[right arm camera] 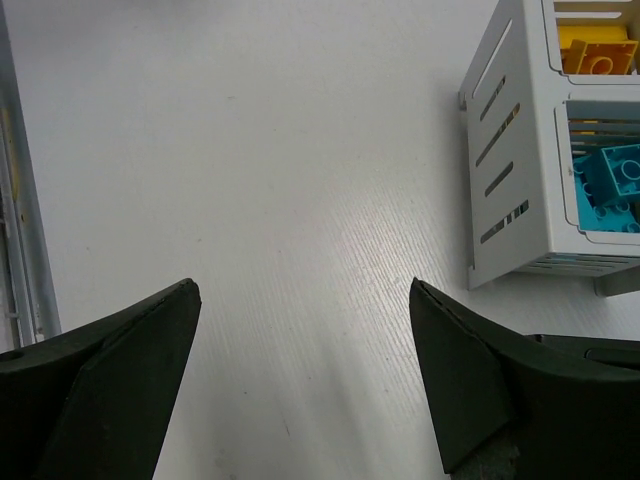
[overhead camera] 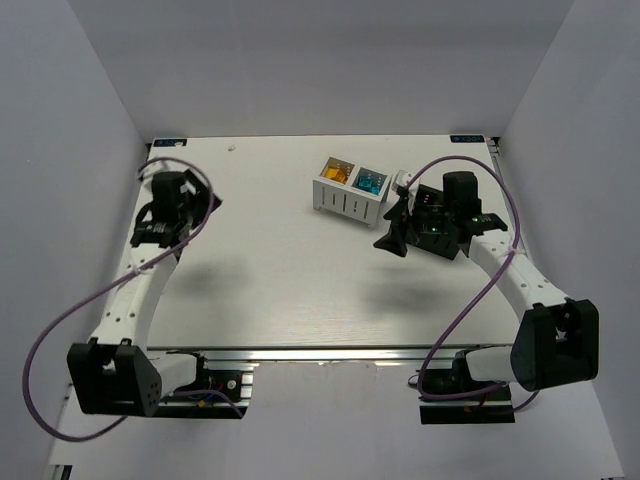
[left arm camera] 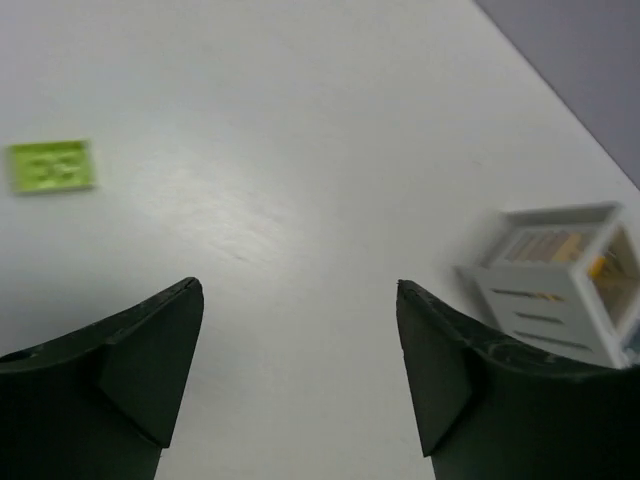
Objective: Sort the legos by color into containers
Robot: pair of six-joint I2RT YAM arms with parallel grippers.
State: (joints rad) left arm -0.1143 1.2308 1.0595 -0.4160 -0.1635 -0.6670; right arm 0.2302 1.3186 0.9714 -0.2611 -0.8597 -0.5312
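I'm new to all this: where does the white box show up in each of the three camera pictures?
Top external: the white box sits right of centre, toward the far edge.
Left wrist: the white box is at the right edge, partly cut off.
Right wrist: the white box fills the upper right corner, slotted wall facing left.
Shared landmark: the orange bricks in one compartment.

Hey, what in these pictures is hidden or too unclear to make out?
- Green lego: blurred in the left wrist view, so its studs are unreadable. The top view does not show it.
- White container: cut off by the right edge in both wrist views.
- Orange legos and cyan legos: too small to count in the top view, and partly behind the container's walls in the right wrist view.
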